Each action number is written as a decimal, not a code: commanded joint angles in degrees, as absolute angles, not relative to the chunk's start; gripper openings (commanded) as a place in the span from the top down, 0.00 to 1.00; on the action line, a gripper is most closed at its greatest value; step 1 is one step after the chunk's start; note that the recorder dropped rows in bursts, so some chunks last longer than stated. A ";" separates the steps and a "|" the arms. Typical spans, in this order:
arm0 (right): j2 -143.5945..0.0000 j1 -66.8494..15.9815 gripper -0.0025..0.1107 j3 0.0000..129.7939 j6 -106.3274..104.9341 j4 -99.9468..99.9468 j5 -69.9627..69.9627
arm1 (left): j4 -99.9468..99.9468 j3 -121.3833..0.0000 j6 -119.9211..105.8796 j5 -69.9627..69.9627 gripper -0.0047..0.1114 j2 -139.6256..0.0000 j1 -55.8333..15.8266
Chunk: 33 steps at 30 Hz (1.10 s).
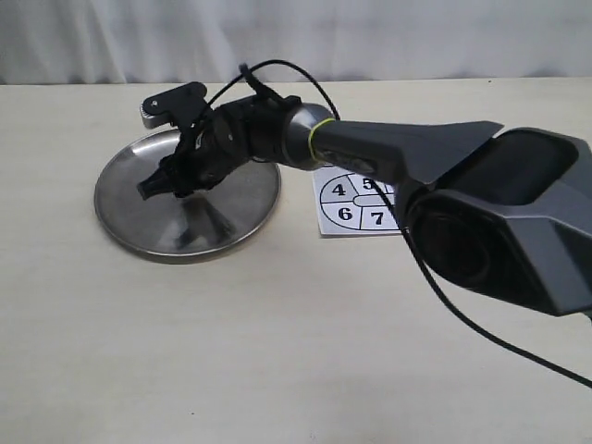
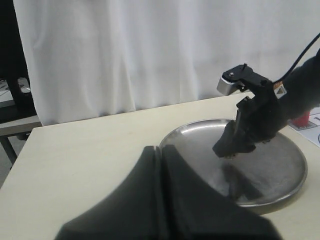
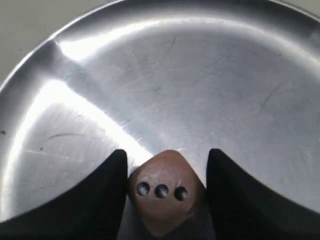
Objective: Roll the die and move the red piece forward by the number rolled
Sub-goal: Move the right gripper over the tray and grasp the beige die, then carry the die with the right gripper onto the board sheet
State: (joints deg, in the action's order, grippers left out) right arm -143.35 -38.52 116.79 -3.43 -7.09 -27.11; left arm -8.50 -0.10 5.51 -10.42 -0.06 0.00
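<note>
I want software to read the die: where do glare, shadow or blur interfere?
Right wrist view: glare streaks cross the round steel dish, yet the small wooden die between the right gripper's black fingers is sharp, shadowed brown, three pips readable. Left wrist view: the left gripper's fingers are a blurred dark mass. Exterior view: the right arm's shadow darkens the dish.

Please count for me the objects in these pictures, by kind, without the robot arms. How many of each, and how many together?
die: 1
red piece: 1
metal plate: 1
numbered board: 1
Total: 4
</note>
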 commanded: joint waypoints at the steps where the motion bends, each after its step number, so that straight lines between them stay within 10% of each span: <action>1: -135.27 -35.90 0.94 117.99 -3.87 -6.00 -34.39 | -8.30 0.00 5.64 -9.93 0.96 0.00 -0.03; 18: -114.56 -16.00 0.94 90.54 -3.50 -3.80 -39.52 | -8.30 0.00 5.64 -9.93 0.96 0.00 -0.03; 33: -118.09 -18.31 0.94 82.49 -3.85 -3.55 -31.37 | -8.30 0.00 5.64 -9.93 0.96 0.00 -0.03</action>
